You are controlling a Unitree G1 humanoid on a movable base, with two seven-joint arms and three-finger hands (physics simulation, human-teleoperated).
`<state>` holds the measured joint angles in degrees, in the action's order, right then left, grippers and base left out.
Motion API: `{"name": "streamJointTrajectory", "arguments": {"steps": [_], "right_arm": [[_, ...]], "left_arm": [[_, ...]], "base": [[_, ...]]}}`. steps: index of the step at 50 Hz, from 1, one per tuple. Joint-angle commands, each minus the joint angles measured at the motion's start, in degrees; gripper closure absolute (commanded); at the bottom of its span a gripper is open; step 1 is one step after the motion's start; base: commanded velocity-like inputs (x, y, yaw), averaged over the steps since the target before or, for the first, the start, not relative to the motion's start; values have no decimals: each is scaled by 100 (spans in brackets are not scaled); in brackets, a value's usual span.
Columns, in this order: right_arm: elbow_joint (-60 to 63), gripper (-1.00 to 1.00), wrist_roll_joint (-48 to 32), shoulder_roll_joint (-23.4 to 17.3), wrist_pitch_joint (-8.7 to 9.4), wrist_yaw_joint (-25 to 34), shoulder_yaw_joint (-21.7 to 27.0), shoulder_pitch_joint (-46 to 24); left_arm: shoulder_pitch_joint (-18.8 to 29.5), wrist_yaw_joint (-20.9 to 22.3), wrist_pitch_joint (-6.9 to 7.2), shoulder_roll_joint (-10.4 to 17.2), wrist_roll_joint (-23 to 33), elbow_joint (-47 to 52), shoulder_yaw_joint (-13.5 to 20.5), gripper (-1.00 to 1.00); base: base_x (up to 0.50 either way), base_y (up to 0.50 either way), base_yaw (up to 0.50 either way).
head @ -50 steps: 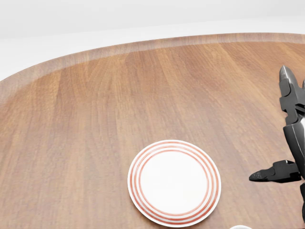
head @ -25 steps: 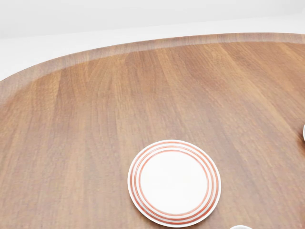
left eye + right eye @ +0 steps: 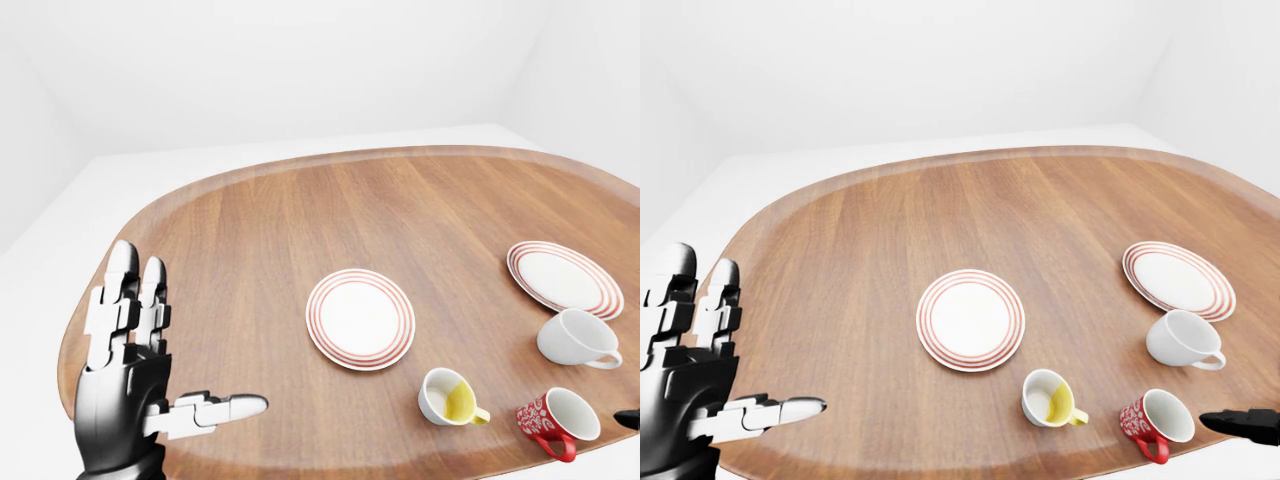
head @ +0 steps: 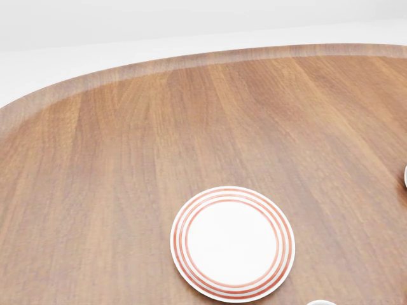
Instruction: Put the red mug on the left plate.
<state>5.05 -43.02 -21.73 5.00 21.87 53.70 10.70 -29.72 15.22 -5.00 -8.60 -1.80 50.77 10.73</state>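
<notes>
The red mug [image 3: 1155, 420], patterned with white, stands near the table's lower right edge in the right-eye view, handle toward the bottom. The left plate [image 3: 360, 318], white with red rings, lies mid-table with nothing on it; it also shows in the head view [image 4: 232, 243]. My left hand [image 3: 195, 335] is raised at the lower left, far from mug and plate, fingers spread open and thumb pointing right, holding nothing. Only a dark fingertip of my right hand [image 3: 1243, 423] reaches in at the right edge, just right of the red mug and apart from it.
A second ringed plate [image 3: 565, 278] lies at the right. A white mug [image 3: 575, 340] sits below it, and a white mug with a yellow inside [image 3: 450, 398] is left of the red one. The oval wooden table [image 3: 300, 210] has a raised rim.
One second ago my right hand stood at the right edge of the head view; it has since dropped out of that view. The plate has not moved.
</notes>
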Motion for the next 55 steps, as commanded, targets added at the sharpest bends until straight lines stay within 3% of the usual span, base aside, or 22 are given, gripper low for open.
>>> {"name": "streamJointTrajectory", "arguments": {"steps": [1, 14, 27, 55], "right_arm": [[-514, -100, 235, -3, 0, -157, 231, 214], [-697, -100, 263, -169, 0, -32, 50, 150], [-416, -100, 357, 38, 0, 703, -253, 129], [-665, -100, 437, 81, 0, 608, -389, 139]], "left_arm": [[-1, -26, 0, 16, 15, -5, -27, -100], [-27, -33, 0, 22, 10, 18, -35, -100], [-26, -3, 0, 6, -7, 23, -8, -100], [-64, 26, 0, -15, -21, 33, -7, -100]], "base": [[0, 0, 0], [0, 0, 0], [0, 0, 0], [0, 0, 0]]}}
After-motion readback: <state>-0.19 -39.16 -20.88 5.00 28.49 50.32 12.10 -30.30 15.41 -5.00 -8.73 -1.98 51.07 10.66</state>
